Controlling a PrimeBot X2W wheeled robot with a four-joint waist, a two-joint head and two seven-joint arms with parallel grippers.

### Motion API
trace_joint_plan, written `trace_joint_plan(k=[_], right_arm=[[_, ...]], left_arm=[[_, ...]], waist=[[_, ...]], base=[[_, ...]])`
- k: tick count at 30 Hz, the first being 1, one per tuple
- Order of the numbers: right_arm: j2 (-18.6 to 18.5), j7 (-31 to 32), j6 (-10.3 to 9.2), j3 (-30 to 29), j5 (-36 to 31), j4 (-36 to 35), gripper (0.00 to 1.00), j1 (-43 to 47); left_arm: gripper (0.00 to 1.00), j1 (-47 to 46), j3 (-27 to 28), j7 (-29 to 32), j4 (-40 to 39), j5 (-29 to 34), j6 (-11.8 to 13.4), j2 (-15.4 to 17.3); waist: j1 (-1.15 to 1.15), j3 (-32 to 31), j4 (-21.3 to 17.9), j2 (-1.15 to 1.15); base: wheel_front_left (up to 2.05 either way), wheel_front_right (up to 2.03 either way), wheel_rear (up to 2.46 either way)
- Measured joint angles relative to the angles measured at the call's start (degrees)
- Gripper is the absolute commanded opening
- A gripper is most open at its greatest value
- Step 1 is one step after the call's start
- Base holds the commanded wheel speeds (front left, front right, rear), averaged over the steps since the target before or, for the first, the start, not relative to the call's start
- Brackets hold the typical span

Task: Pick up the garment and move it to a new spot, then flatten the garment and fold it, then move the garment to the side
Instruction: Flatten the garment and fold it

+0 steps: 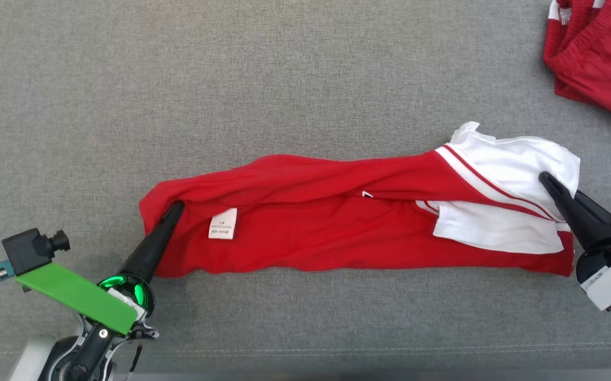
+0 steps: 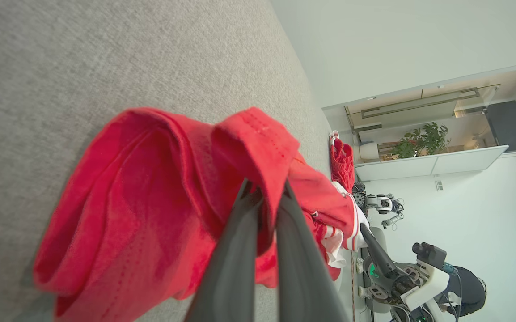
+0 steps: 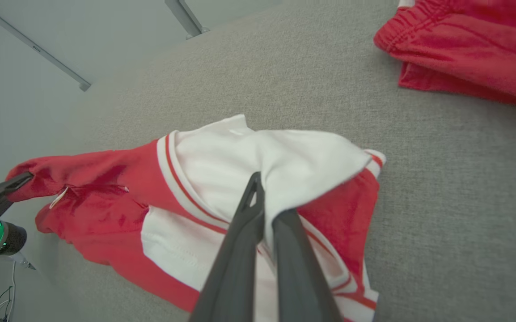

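The left gripper has its two dark fingers pressed together on a red hem fold at the left end of the shirt. The right gripper is likewise clamped, pinching a fold of the white sleeve at the shirt's right end. Between the two grippers the shirt lies on the surface as a long, loosely bunched band running left to right. It is red through the body and white at the right, with thin red stripes where the two colours meet.

A small white care label shows near the left gripper, inside the fabric – its print is too small to read. A tiny white mark sits at the central crease; I cannot tell what it says.

The surface is grey woven cloth. Another red garment with an elastic waistband lies well apart at the far right corner. The left wrist view shows white walls, a glass partition and a leafy plant – all beyond the surface's edge.
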Motion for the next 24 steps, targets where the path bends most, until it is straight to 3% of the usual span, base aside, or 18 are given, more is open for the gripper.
trace_joint_plan(k=[24], right_arm=[[-4.5, -1.7, 0.99, 1.9, -4.9, -0.5, 0.00, 1.5]], left_arm=[[0.00, 2.4, -0.5, -0.9, 1.8, 0.0, 0.0, 0.4]], waist=[[0.00, -4.9, 0.3, 0.00]], base=[[0.00, 0.00, 0.00]])
